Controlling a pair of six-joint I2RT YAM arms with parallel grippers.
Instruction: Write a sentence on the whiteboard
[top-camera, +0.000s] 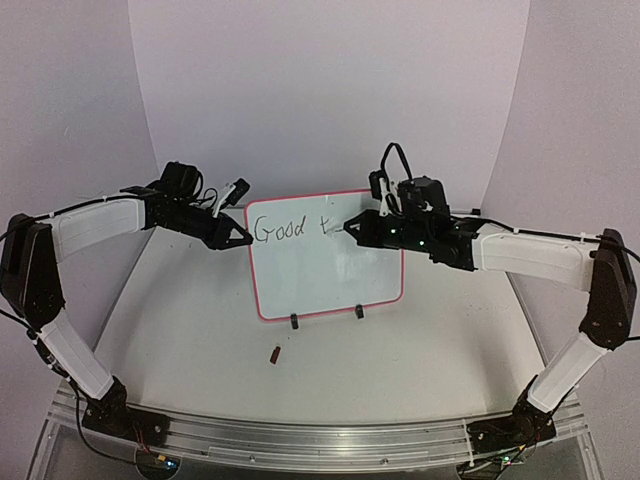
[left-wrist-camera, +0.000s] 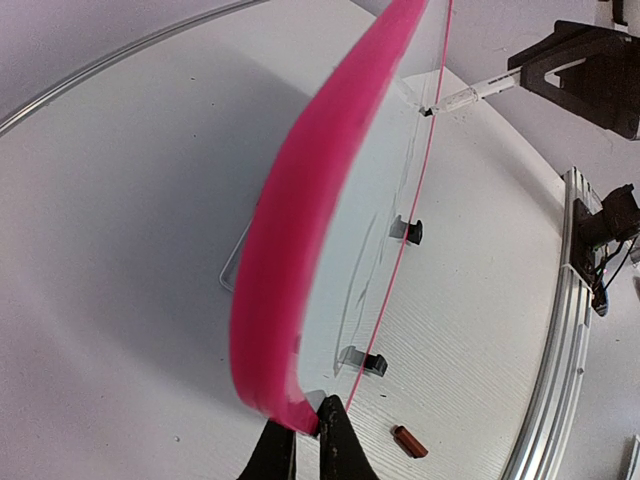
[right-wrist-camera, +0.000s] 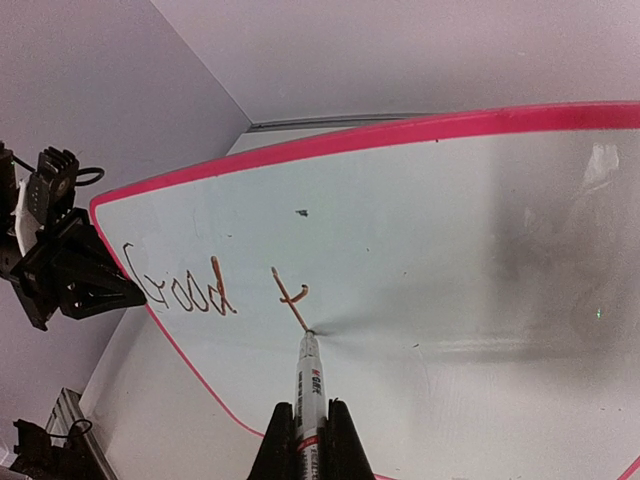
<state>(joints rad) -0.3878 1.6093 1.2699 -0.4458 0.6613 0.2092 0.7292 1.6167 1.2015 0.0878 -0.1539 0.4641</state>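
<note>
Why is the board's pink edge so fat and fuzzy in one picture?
Left wrist view: the whiteboard is edge-on, close to the lens, so its frame blurs and bows. Right wrist view: sharp frame, faint grey reflections on the gloss.

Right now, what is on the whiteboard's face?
The sentence reads "Good t"; the marker tip, in the right gripper, touches the t's foot. From above, that gripper covers the whiteboard beside the t; the wrist view shows it blank there.

**What I cannot see**

Right wrist: the board (right-wrist-camera: 450, 250) runs off the right edge; my right fingers (right-wrist-camera: 272, 455) hide the lower end of the marker (right-wrist-camera: 308, 375). Left wrist: the frame (left-wrist-camera: 290, 250) is a blur. Overhead, I cannot name the small brown piece (top-camera: 274, 353).
</note>
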